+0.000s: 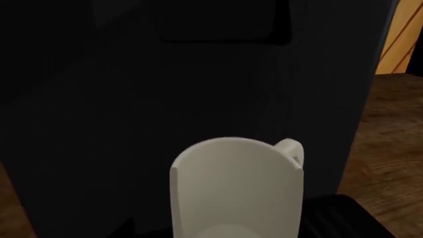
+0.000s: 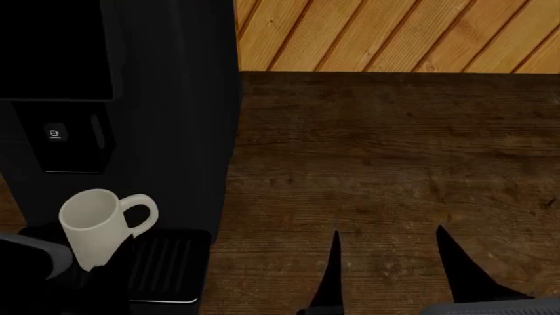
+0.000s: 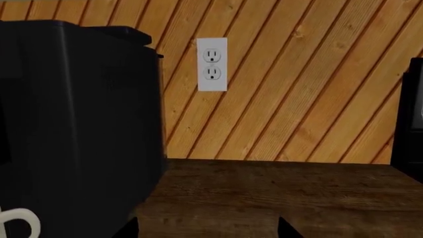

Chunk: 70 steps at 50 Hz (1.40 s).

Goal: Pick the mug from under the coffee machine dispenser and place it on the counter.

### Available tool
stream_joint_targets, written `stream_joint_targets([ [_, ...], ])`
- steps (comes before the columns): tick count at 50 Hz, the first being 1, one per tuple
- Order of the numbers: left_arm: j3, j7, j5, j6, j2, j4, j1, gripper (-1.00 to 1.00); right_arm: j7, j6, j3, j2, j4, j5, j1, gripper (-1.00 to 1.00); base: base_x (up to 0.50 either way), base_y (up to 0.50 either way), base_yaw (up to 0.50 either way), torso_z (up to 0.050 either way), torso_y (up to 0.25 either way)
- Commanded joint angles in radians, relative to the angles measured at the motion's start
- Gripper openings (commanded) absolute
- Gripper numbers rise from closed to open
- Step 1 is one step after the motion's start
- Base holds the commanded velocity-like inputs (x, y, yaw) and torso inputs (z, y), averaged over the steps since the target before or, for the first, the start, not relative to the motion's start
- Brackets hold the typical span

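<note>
The off-white mug (image 2: 94, 222) is tilted a little, its handle toward the counter, just over the ribbed drip tray (image 2: 168, 261) and below the black dispenser (image 2: 75, 141) with its white cup icon. My left gripper (image 2: 77, 264) is shut on the mug's lower part, dark fingers on both sides. In the left wrist view the mug (image 1: 237, 191) fills the lower middle against the black machine (image 1: 165, 89); the fingers do not show there. My right gripper (image 2: 389, 248) is open and empty over the dark wood counter (image 2: 376, 157). The mug's handle (image 3: 17, 223) shows in the right wrist view.
The tall black machine (image 2: 166, 98) stands at the left. Orange slanted wall planks (image 2: 394, 33) run behind the counter, with a white outlet (image 3: 211, 64). Another black object (image 3: 408, 114) stands at the counter's far right.
</note>
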Motion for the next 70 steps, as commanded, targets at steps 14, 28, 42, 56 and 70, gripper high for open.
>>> stream_joint_targets([
  [14,0.058,0.015,-0.018,0.021,0.029,-0.118,-0.011,1.0,-0.004,0.0,-0.002,0.002,0.008,-0.002,0.003,1.0,0.0,0.0,0.0,0.0,0.0],
  [28,0.067,0.02,-0.027,0.01,0.026,-0.123,-0.013,-1.0,-0.006,0.009,-0.006,-0.001,0.007,0.007,0.019,1.0,0.0,0.0,0.0,0.0,0.0],
  [42,0.003,-0.05,-0.088,-0.059,-0.027,0.065,0.039,-1.0,-0.003,0.007,-0.01,0.001,0.003,0.003,0.012,1.0,0.0,0.0,0.0,0.0,0.0],
  [56,-0.096,-0.136,-0.148,-0.125,-0.086,0.205,0.104,-1.0,-0.006,-0.004,-0.005,0.004,0.01,0.004,0.005,1.0,0.0,0.0,0.0,0.0,0.0],
  [70,-0.217,-0.232,-0.198,-0.172,-0.129,0.312,0.176,-1.0,-0.014,-0.005,-0.007,0.0,0.018,0.005,0.017,1.0,0.0,0.0,0.0,0.0,0.0],
])
